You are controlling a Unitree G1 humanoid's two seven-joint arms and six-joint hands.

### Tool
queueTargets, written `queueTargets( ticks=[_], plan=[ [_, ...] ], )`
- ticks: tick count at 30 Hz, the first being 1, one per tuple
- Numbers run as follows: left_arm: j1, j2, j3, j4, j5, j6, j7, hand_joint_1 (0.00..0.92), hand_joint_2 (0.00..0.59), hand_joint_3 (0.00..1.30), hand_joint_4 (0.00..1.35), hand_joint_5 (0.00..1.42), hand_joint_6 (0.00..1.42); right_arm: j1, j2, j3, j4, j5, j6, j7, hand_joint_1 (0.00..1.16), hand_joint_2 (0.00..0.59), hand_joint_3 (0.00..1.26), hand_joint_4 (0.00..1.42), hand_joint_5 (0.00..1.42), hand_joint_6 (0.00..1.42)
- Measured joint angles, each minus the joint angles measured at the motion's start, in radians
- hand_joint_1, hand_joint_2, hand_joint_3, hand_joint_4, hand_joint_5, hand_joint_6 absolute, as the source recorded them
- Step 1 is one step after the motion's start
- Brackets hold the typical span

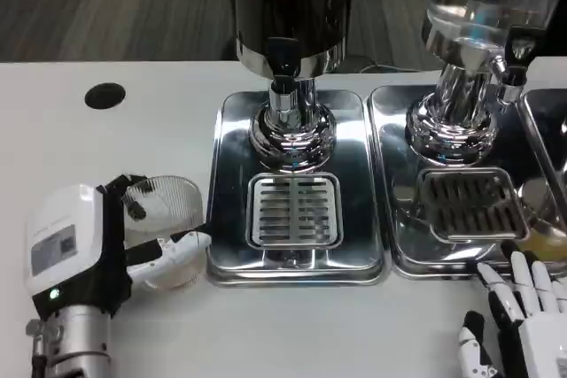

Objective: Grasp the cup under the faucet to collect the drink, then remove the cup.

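Observation:
A clear ribbed plastic cup [166, 204] is at the left of the centre drip tray [232, 258], low over the white table. My left hand [84, 245] grips it, thumb across its near side and dark fingers behind it. The cup stands clear of the centre faucet [283, 64], which hangs from a dark dispenser above a slotted grate [294, 210]. My right hand [518, 320] rests at the bottom right with its fingers spread and nothing in it.
A second dispenser with a clear tank [483, 6] stands at the right on its own steel tray [399, 258]. A yellowish object [542, 235] sits at that tray's right edge. A black round hole [104, 96] marks the table at the far left.

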Motion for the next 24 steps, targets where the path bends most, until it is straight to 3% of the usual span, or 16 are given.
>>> queueTargets(
  ticks=[9,16,24],
  plan=[
    [0.006,-0.004,-0.002,0.002,0.001,-0.003,0.02,0.553,0.007,0.9,0.96,1.14,1.42,0.0,0.001,-0.001,0.013,0.003,-0.004,-0.001,0.01,0.531,0.2,0.0,0.0,0.08],
    [0.007,-0.004,-0.002,0.002,0.008,-0.028,0.071,0.431,0.033,0.9,0.96,1.17,1.42,-0.001,0.001,-0.002,0.015,0.007,-0.005,-0.002,0.01,0.536,0.2,0.0,0.0,0.08],
    [0.007,-0.004,-0.008,-0.006,0.025,-0.034,0.095,0.408,0.04,0.9,0.96,1.18,1.42,-0.002,0.001,-0.003,0.014,0.008,-0.005,-0.002,0.01,0.542,0.2,0.0,0.0,0.08]
  ],
)
